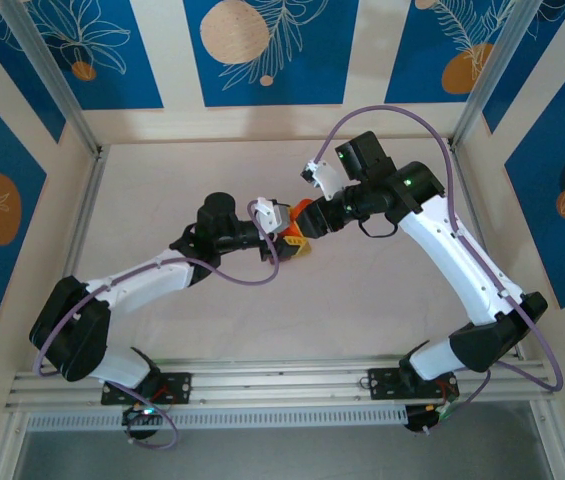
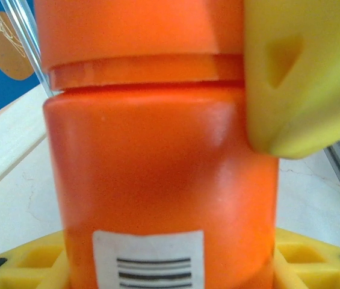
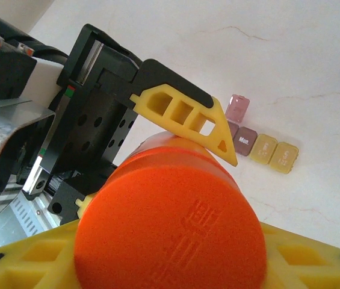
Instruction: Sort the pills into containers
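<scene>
Smooth orange plastic with a soft sheen forms the bottle (image 2: 157, 168) between the left claw's (image 2: 170, 271) matt yellow plastic fingers (image 2: 31, 259), a white paper label (image 2: 148, 259) on its side. Near the claw, translucent plastic containers (image 3: 263, 146) lie on the pale, smooth, faintly veined tabletop (image 3: 302, 72).

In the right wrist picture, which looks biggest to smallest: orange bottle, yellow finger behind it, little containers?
1. orange bottle, though it's nearest the camera
2. yellow finger
3. containers

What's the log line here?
left gripper: shut on orange cylindrical plastic bottle | right gripper: at orange cap, grip unclear | square pill containers: on table
</scene>
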You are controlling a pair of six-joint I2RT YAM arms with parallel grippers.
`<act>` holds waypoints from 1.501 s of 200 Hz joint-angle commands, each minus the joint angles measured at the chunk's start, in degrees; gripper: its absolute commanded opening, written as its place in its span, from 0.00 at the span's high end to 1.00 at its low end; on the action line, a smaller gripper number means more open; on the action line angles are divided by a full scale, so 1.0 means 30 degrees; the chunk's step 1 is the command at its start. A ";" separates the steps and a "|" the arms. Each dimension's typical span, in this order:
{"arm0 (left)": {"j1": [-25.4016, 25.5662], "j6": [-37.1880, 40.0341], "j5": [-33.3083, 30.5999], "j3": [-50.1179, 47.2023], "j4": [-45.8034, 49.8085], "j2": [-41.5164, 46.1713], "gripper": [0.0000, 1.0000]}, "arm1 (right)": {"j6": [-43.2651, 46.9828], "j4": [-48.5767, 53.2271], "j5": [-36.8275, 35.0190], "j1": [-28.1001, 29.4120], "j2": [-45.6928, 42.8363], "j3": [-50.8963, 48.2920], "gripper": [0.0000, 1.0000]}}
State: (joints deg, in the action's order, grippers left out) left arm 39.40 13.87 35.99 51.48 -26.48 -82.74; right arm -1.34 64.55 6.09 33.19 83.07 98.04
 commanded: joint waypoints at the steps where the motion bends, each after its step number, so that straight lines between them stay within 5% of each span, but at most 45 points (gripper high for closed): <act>1: 0.0141 -0.0225 0.0720 0.0066 -0.0169 -0.0013 1.00 | 0.0245 0.0135 -0.0458 0.0070 -0.0585 0.0443 0.42; 107: -0.0212 -0.1822 -0.1228 -0.1300 -0.3391 -0.0500 1.00 | -0.0355 -0.0022 -0.0612 -0.0208 -0.1540 0.0620 0.31; 150: -0.0381 -0.4535 -0.3285 -0.1701 -0.5761 -0.0618 1.00 | -0.4703 -0.3799 -0.3462 0.0065 -0.2727 -0.0308 0.33; 188: -0.0356 -0.7252 -0.4453 -0.2379 -0.9323 -0.1192 1.00 | -0.8252 -1.0783 -0.6734 0.1640 -0.4719 -0.4693 0.32; 300: -0.0346 -0.7874 -0.2909 -0.1759 -0.9293 -0.1453 1.00 | -0.5760 -1.0759 -0.5452 0.1319 -0.2182 -0.3784 0.36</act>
State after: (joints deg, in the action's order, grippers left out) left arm 38.74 -8.71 25.02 45.04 -51.53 -87.53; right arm -19.97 33.54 -10.33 37.98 76.95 85.93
